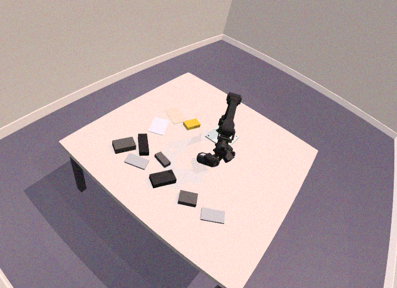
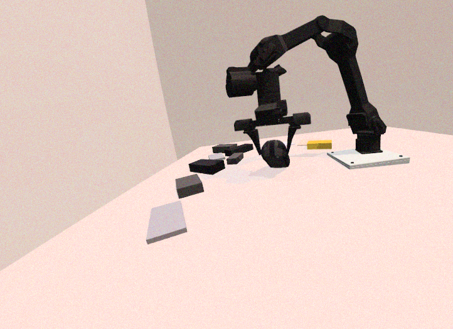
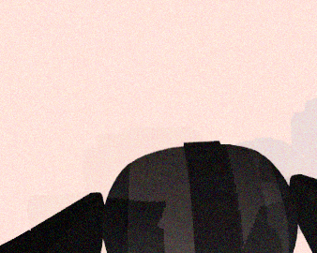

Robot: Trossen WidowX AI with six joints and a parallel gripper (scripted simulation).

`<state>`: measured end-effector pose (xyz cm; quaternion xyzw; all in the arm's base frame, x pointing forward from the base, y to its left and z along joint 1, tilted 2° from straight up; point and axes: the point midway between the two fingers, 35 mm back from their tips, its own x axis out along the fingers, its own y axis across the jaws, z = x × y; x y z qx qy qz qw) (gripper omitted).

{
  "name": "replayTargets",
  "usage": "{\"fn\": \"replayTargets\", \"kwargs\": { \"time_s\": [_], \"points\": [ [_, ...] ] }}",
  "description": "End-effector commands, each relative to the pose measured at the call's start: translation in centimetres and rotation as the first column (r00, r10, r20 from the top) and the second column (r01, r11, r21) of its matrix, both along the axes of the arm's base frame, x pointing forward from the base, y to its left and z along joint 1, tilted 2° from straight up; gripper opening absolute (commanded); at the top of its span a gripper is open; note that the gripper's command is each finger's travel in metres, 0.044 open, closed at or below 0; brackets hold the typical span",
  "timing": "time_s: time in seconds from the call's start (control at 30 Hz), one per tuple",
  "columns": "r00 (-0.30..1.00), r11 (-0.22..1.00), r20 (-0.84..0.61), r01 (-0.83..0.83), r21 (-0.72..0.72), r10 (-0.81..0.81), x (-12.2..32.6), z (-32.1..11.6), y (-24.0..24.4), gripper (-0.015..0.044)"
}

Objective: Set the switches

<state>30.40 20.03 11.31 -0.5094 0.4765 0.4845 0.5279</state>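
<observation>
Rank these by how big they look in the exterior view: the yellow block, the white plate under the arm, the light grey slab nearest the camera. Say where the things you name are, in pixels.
1. White plate [image 1: 236, 138] [image 2: 369, 159]
2. Light grey slab [image 1: 212, 215] [image 2: 167, 221]: close behind, so its place below the plate is unsure
3. Yellow block [image 1: 191, 123] [image 2: 319, 144]: clearly smallest
</observation>
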Motion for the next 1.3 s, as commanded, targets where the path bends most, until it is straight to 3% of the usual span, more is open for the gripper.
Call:
{"fn": "replayTargets", "kwargs": {
  "time_s": [0.0, 1.27],
  "points": [
    [1.000, 1.000, -0.020, 0.015, -0.021, -0.015, 0.0, -1.1, -0.3, 0.0338],
    [1.000, 1.000, -0.020, 0.015, -0.020, -0.015, 0.2, -3.8, 1.0, 0.0337]
  ]
}}
